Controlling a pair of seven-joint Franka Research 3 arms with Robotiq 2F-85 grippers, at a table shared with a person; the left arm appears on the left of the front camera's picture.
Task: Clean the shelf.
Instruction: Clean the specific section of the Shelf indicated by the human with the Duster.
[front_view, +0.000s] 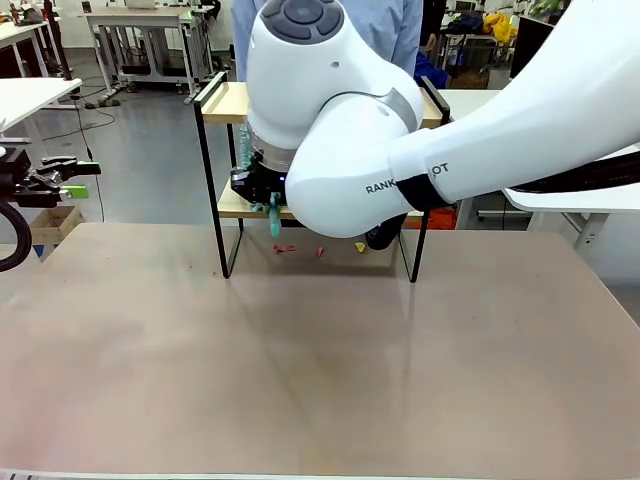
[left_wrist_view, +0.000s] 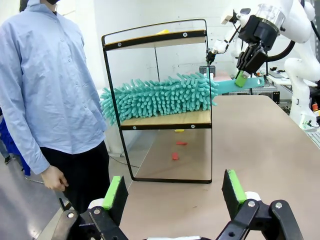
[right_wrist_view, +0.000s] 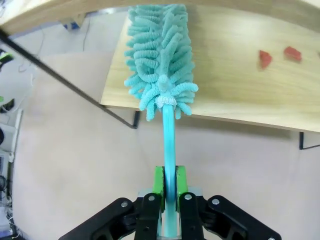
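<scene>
Partly hidden behind right arm (front_view: 400, 150): shelf (front_view: 222, 104), duster (front_view: 274, 220).

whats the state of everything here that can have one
shelf, upright on the table
duster, head lying across the shelf's lower board
right gripper, shut on the duster's handle
left gripper, open, empty
red scraps, loose on the table under the shelf
person, standing by the shelf, arm hanging
</scene>
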